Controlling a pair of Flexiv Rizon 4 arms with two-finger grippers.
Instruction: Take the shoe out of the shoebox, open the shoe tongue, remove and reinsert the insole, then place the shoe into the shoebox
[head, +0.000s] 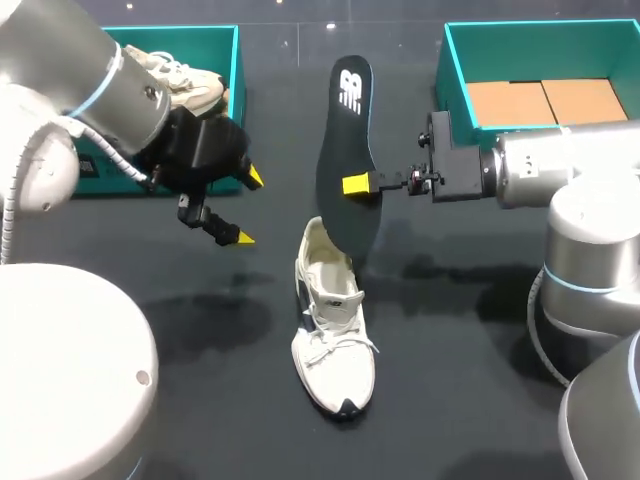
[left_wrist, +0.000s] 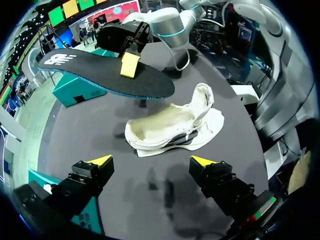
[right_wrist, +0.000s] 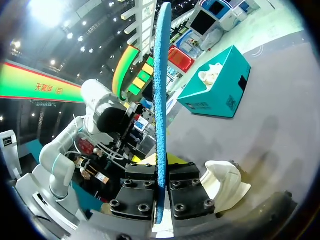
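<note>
The dark worktop (head: 480, 420) carries two teal boxes. The left shoebox (head: 236, 60) has a second shoe (head: 185, 80) lying in it, and the right shoebox (head: 452, 70) shows only a cardboard floor. The white shoe (head: 335, 350) sits on the worktop between them and nearer you, toe toward you and heel opening facing away. The black insole (head: 345, 130) is out of it, held roughly flat in the air. Its broad end is just above the heel opening and its printed end points away. Your right gripper (head: 360, 185) pinches the insole across its thickness, about mid-length. Your left gripper (head: 246, 208) hovers spread and empty, near the shoe's left side and touching nothing.

Reinsertion looks like the step in hand. The broad end is probably the forefoot, so lead with it. Tilt the insole before it enters, then feed it at a shallow slant toward the toe. The shoe looks light and will likely slide or tip under a push, so bring your left gripper down to steady the heel collar first. With a mid-length pinch, your right gripper will probably meet the collar early. Expect to regrip nearer the printed end, or the insole may buckle.
</note>
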